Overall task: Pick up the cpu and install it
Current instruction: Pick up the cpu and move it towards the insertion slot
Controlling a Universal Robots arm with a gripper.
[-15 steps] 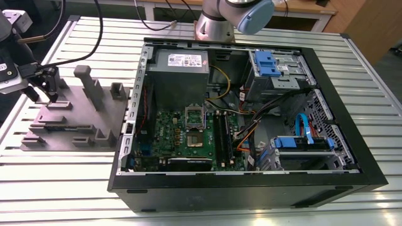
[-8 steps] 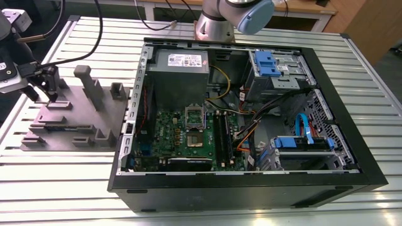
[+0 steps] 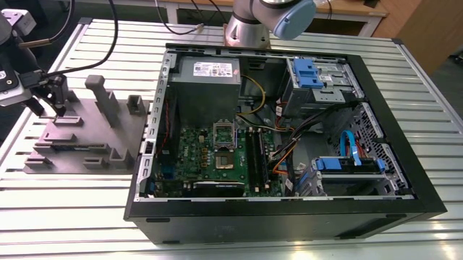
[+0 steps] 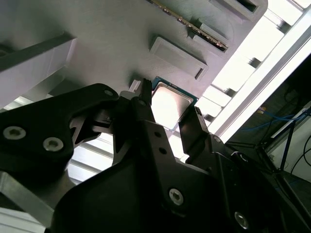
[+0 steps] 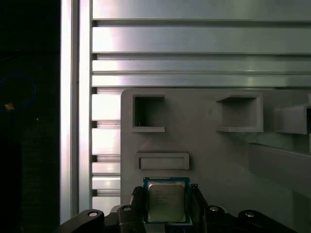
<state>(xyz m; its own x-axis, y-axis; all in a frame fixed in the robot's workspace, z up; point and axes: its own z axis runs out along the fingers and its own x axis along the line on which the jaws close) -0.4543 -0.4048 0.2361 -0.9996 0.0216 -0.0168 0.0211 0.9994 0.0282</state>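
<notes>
Hazard: the grip on the small flat square silver-topped cpu [image 5: 166, 201] is edge-only, so any skew could tilt or drop it. The black gripper [image 3: 45, 102] has its fingers [image 5: 137, 203] narrowed to chip width, seemingly pinching opposite edges. The cpu is held above the grey plastic fixture [image 5: 218, 160], at the exterior view's left.

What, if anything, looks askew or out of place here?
Nothing stands out: the cpu is held flat and square above the grey fixture, between the gripper's fingers.
</notes>
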